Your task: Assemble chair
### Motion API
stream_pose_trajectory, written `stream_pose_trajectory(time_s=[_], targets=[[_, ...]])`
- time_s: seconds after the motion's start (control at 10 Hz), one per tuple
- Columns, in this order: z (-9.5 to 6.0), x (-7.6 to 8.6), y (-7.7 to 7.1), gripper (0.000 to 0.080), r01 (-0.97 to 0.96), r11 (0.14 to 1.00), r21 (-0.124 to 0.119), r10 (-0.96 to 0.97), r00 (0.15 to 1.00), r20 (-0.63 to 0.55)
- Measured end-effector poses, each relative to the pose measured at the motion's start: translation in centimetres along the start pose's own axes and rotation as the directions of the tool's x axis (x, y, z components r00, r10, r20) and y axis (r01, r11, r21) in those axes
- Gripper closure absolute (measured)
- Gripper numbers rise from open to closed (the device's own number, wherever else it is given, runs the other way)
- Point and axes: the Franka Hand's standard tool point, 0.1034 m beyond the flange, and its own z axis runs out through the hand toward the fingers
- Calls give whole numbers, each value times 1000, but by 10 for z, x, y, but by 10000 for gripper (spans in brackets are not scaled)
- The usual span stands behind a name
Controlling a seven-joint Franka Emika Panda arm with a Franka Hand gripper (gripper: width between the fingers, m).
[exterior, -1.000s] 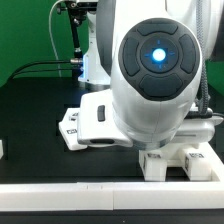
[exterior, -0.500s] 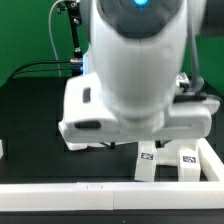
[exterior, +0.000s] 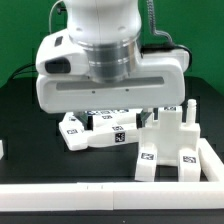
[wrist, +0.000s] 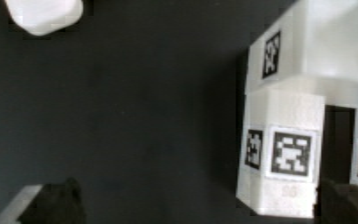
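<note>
The jaws stand open, gripping nothing; one dark fingertip (wrist: pixel 51 200) hangs over the bare black surface (exterior: pixel 30 120). Loose chair parts (exterior: pixel 95 132) lie beneath the arm (exterior: pixel 110 60), mid-surface. The joined chair section (exterior: pixel 175 145) stands upright at the front edge, toward the exterior view's right.

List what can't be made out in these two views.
- Chair pieces: exterior view, rear edge hidden by the arm.
- Small white thing: cut off by the exterior view's left edge.
- White blob: wrist view, blurred, cut by the edge; unidentifiable.
</note>
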Motion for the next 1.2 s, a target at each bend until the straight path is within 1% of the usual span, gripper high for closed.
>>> stream_pose_trajectory(time_s=[0.1,0.4,0.6,0.8,0.9,1.0,1.1,1.2], targets=[[0,4,1,151,0,1000,-5,0,998,-57],[2,2,2,151,-5,1000,-3,5,999,-53],[-7,-3,15,151,-43,999,6,43,998,-48],[-14,-18,28,151,97,995,18,-96,994,-58],[-15,-26,31,151,173,985,8,-172,981,-84],[-14,-29,33,151,276,961,-4,-275,957,-92],[-13,-29,33,151,319,948,-9,-318,944,-89],[-12,-29,34,151,405,914,-17,-405,910,-87]])
